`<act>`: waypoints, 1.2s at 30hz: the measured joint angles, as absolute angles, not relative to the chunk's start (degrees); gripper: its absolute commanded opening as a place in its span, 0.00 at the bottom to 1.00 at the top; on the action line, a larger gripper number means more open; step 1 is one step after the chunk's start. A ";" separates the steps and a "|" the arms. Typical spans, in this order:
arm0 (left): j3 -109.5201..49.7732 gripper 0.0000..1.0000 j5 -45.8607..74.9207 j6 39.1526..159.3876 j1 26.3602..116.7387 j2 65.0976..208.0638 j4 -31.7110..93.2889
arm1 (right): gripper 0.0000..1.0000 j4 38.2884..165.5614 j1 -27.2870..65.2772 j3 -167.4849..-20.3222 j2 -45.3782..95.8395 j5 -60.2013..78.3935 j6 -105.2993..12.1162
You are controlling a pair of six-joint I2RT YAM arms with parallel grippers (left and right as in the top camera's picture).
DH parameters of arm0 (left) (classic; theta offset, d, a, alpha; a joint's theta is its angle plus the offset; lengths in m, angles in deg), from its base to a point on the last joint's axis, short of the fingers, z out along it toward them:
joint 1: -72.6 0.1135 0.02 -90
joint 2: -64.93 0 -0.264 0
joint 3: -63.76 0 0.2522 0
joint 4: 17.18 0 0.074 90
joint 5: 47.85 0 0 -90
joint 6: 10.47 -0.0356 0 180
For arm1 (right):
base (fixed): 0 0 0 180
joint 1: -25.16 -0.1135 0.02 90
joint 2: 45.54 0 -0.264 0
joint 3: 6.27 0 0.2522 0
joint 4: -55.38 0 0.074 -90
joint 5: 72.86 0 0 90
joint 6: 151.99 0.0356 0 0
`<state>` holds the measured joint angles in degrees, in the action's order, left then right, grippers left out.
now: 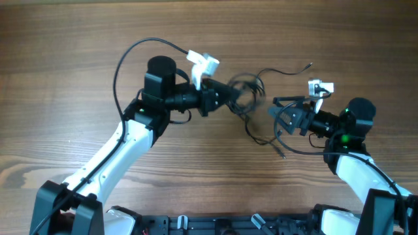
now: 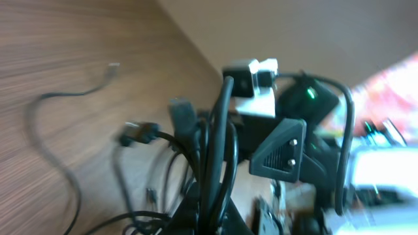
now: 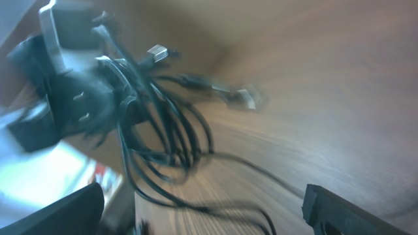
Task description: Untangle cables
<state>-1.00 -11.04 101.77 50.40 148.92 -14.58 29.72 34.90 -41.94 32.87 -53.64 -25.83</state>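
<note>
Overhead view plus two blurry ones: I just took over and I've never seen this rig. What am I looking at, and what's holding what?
You see two robot arms at a wooden table. The overhead picture looks straight down. Each blurry one comes from a camera on a wrist, looking along that arm's own fingers. The left gripper, on the overhead picture's left side, is shut on a bundle of thin black cables, and loose strands trail from it onto the table. The right gripper is open and holds nothing. The right wrist picture shows the bundle hanging from the left gripper.
</note>
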 measured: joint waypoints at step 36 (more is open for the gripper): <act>-1.18 0.43 -1.08 128.72 50.14 148.92 -9.83 | 0.04 14.68 18.63 -41.83 32.89 -47.83 -27.42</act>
<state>-1.18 -1.08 128.72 50.14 148.92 -9.83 14.68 18.63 -41.83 32.89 -47.83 -27.42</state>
